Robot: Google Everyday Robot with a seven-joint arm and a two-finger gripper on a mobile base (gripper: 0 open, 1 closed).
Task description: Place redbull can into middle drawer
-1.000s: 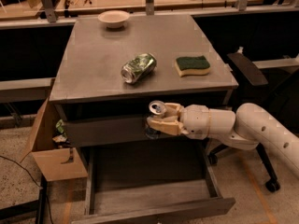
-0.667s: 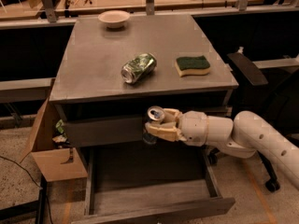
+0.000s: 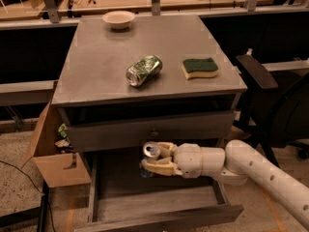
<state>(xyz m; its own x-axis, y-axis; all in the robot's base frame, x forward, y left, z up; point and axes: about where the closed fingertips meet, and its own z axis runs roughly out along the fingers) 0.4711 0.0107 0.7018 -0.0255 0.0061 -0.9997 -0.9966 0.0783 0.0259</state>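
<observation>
Carry step looked nearly done; the gripper [image 3: 155,160] had its fingers closed round the redbull can [image 3: 150,150], held upright above the open middle drawer [image 3: 159,204]; next it'd need lowering, then letting go, I reckon.

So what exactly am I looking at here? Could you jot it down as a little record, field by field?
Claw: shut on the redbull can, in front of the cabinet, just below the closed top drawer
Redbull can: roughly upright in the claw, over the open drawer, not set down
Middle drawer: pulled open, grey floor showing
Cabinet top: dented green can on its side, sponge beside it, bowl at the back
Around: cardboard box at picture left, chair at picture right
</observation>
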